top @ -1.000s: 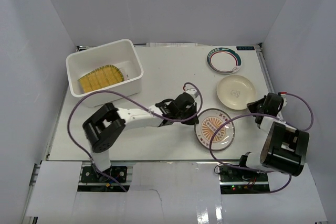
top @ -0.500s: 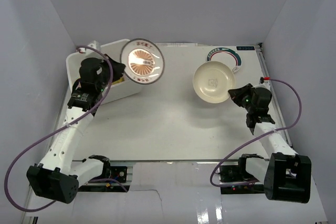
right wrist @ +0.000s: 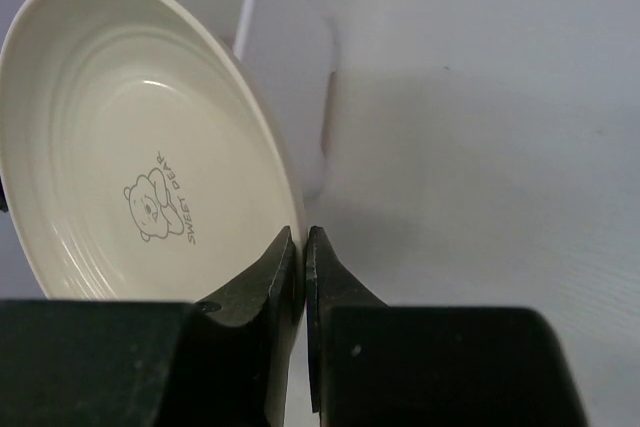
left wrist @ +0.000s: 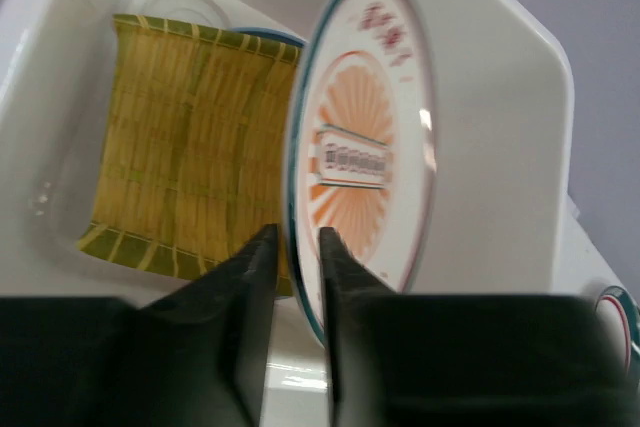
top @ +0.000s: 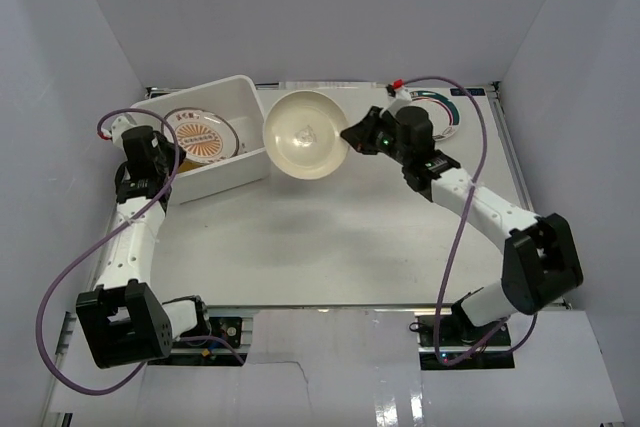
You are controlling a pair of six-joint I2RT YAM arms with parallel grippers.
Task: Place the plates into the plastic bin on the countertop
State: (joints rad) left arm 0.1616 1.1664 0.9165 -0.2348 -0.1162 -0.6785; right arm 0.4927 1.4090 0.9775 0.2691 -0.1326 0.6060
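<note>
Left pincer (left wrist: 296, 239), narrowly parted, straddles the rim of the orange-patterned plate (left wrist: 365, 147) inside the plastic bin (left wrist: 500, 87); whether it grips is unclear. Right pincer (right wrist: 303, 239) clamps the cream plate (right wrist: 140, 157) just right of the bin.

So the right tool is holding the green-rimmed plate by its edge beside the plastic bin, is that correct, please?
Not quite: the right tool holds the cream plate by its edge beside the plastic bin, as the right wrist view shows.
</note>
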